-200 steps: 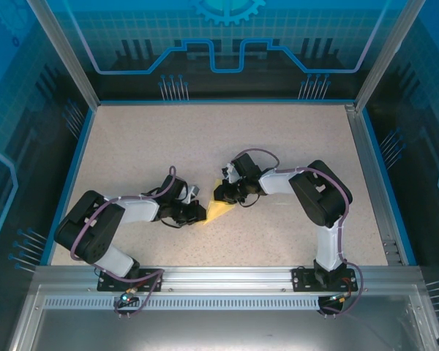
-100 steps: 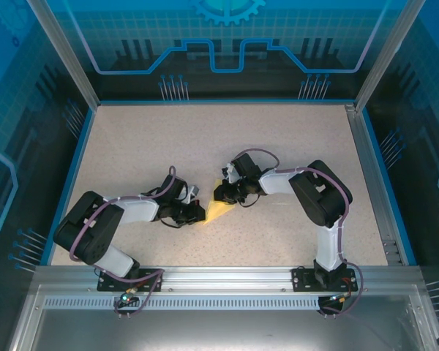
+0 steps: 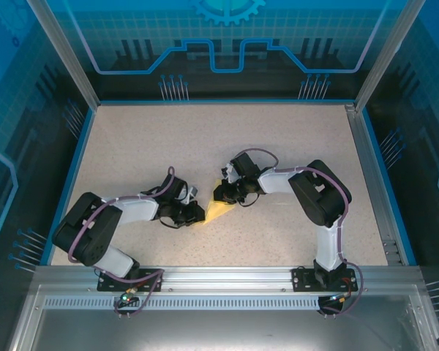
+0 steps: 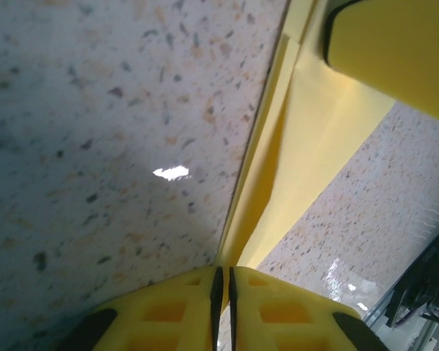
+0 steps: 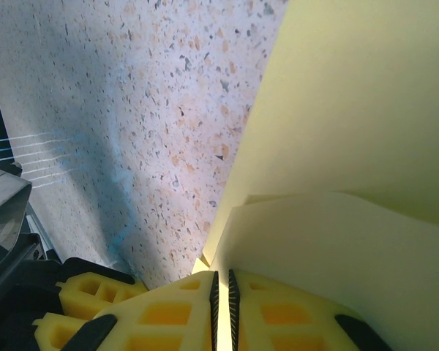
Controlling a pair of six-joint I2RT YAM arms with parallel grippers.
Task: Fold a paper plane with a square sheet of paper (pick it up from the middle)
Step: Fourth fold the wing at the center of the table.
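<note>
Left gripper [image 3: 199,213] sits just left of centre in the overhead view, low over the speckled table [image 3: 205,139]. At the bottom edge of its wrist view the two yellow fingers [image 4: 278,311] stand pressed almost together. A thin edge of the yellow paper [image 3: 219,210] runs into the slit between them: clenched on the paper. Right gripper [image 3: 221,194] lies just right of centre, up and right of the left one, the two close together. Its fingers [image 5: 278,314] likewise meet at the bottom of its wrist view, with layered paper entering the gap: grasping the same paper. Paper is partly folded, a pointed wedge between both grippers at frame centre. Whether it rests on the table cannot be told.
</note>
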